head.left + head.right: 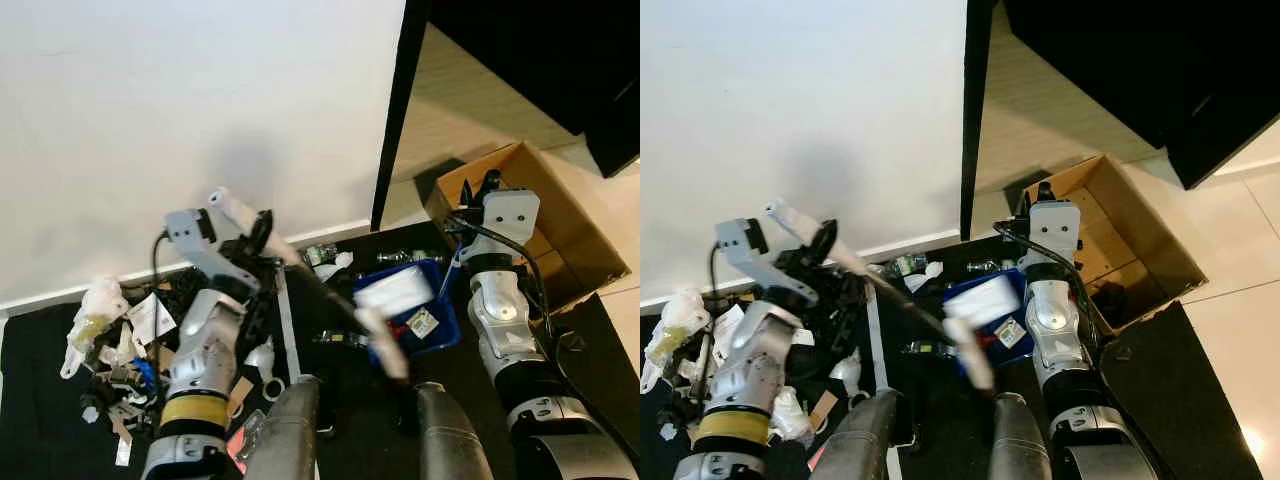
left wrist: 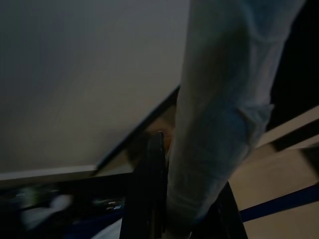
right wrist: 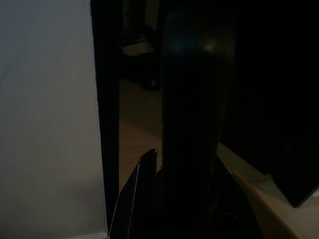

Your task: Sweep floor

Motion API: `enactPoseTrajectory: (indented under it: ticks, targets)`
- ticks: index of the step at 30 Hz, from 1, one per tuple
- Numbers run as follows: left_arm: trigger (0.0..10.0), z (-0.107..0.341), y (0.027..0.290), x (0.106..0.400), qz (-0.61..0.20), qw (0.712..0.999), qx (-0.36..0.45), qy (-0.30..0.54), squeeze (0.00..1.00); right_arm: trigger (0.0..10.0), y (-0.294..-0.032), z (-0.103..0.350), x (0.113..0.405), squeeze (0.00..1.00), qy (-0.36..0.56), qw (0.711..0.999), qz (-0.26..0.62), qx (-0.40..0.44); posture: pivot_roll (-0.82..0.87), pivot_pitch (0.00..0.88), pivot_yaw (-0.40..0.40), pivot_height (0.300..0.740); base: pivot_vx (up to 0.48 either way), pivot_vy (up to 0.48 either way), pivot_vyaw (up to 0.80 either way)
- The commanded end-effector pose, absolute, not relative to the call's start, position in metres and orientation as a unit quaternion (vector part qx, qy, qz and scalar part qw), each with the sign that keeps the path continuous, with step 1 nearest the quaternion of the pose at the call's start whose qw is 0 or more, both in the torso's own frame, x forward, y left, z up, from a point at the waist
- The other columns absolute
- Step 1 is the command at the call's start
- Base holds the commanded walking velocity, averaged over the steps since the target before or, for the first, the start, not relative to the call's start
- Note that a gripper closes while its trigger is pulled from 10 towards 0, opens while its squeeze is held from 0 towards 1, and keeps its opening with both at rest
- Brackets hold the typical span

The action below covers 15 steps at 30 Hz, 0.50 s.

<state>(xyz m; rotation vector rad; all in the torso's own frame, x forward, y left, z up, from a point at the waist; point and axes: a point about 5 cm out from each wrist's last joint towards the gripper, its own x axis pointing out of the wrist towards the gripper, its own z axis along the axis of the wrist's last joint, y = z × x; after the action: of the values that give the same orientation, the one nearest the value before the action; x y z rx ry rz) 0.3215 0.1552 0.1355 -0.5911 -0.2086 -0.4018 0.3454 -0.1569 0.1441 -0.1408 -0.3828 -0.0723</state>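
Left end effector point(image 1: 262, 232) clenched on white broom handle point(image 1: 300, 272), centre frame; right end effector's point(image 1: 478, 190) grip indeterminate. Recommend steady low strokes toward litter point(image 1: 120, 340).

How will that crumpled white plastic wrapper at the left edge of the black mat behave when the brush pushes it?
The crumpled white plastic wrapper looks thin and creased, so probably light and floppy. It would likely fold or skid rather than roll, and may snag on neighbouring litter on the black mat. The left gripper grips the white-handled brush.
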Motion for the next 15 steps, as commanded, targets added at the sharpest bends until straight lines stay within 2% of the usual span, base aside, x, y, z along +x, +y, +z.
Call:
enactPoseTrajectory:
  ticks: [1, 7, 13, 15]
  targets:
    - [10.0, 0.137, 0.162, 0.318, -0.19, 0.927, -0.302, -0.111, 0.0, 10.0, -0.151, 0.129, 0.341, 0.0, -0.158, 0.985, -0.023, -0.067, 0.14, 0.401, 0.058, 0.74, 0.0, 0.0, 0.0]
    - [10.0, 0.167, 0.172, 0.317, -0.219, 0.925, -0.273, -0.149, 0.0, 10.0, -0.152, 0.13, 0.343, 0.0, -0.158, 0.985, -0.025, -0.065, 0.16, 0.382, 0.067, 0.74, 0.0, 0.0, 0.0]
    - [10.0, 0.188, 0.179, 0.299, -0.309, 0.93, -0.138, -0.144, 0.0, 10.0, -0.153, 0.131, 0.344, 0.0, -0.162, 0.985, -0.032, -0.059, 0.19, 0.357, 0.082, 0.74, 0.0, 0.0, 0.0]
    - [10.0, 0.194, 0.182, 0.294, -0.322, 0.928, -0.126, -0.142, 0.0, 10.0, -0.154, 0.131, 0.343, 0.0, -0.162, 0.984, -0.035, -0.057, 0.19, 0.347, 0.084, 0.74, 0.0, 0.0, 0.0]
